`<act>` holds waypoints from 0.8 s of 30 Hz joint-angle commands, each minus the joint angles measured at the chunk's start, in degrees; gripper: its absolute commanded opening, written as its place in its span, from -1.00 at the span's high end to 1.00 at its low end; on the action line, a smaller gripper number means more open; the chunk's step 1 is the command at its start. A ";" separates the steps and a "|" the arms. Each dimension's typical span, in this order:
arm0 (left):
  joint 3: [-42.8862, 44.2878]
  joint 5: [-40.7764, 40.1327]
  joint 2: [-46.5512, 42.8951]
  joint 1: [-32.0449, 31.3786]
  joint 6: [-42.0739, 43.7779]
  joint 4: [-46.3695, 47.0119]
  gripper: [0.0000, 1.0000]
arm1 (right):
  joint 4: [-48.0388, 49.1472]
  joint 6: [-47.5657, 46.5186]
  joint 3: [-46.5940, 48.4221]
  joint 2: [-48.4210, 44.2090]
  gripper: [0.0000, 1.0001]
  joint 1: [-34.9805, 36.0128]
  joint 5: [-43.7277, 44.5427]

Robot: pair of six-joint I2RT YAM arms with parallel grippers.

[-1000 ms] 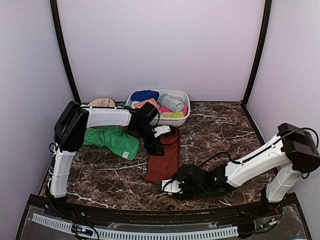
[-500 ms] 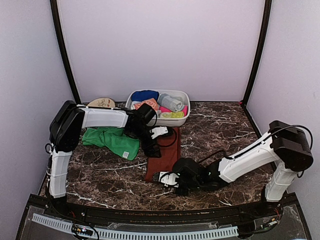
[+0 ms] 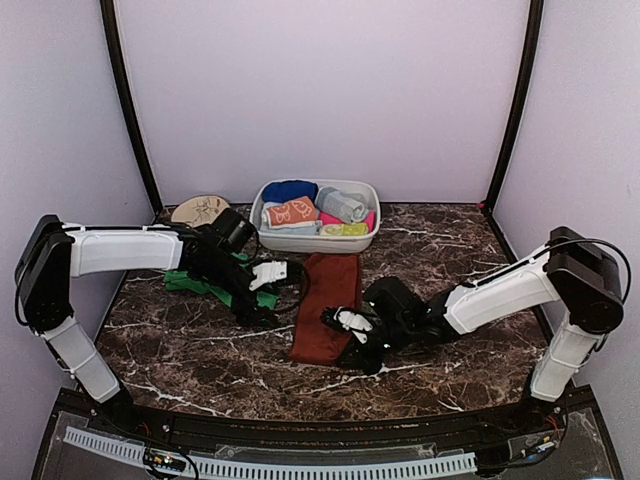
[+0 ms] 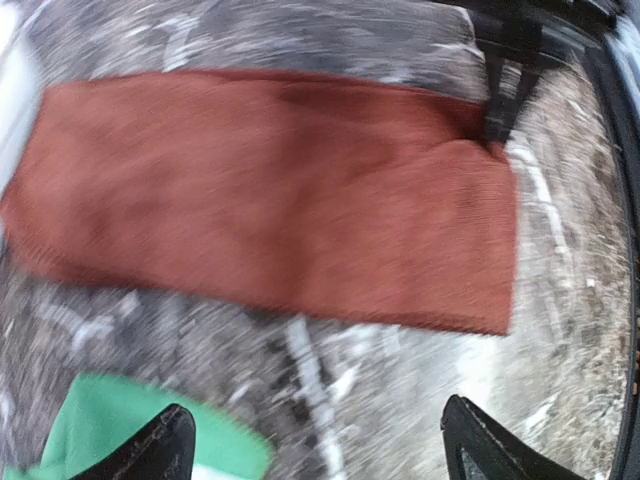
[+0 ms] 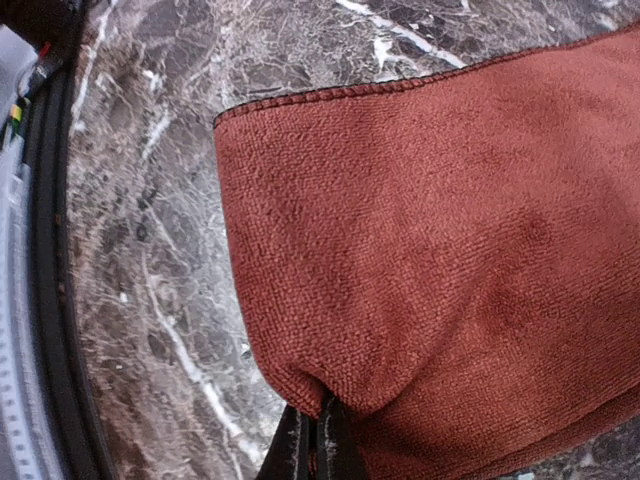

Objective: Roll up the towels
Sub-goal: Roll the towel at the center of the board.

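Note:
The rust-brown towel lies flat and lengthwise on the marble, also seen in the left wrist view and the right wrist view. My right gripper is shut on its near right edge, bunching the cloth there. My left gripper hangs open over bare marble just left of that towel, holding nothing. The green towel lies crumpled under the left arm. The orange towel with cream prints sits in the basin.
A white oval basin at the back centre holds several rolled cloths. A tan round object lies at the back left. Purple walls enclose the table on three sides.
My left arm has swung left, off the rust-brown towel's far end. My right gripper stayed at the towel's near end and shut on the edge.

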 commanded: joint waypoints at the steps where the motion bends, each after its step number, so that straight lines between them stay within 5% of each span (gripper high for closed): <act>1: -1.40 -0.15 -0.29 -7.23 5.30 -2.34 -0.75 | 3.15 13.49 -0.05 0.60 1.00 -5.33 -21.35; 12: 1.40 -6.01 4.63 -16.09 4.91 2.71 -0.66 | 1.03 21.53 4.95 5.71 1.00 -10.20 -31.65; 20: 1.81 -2.58 4.89 -16.44 2.24 1.29 0.05 | -0.90 22.12 7.44 8.25 1.00 -10.79 -32.74; 24: 0.97 -3.30 5.77 -16.44 1.32 1.07 0.20 | -0.92 22.00 7.62 9.03 1.00 -10.92 -33.08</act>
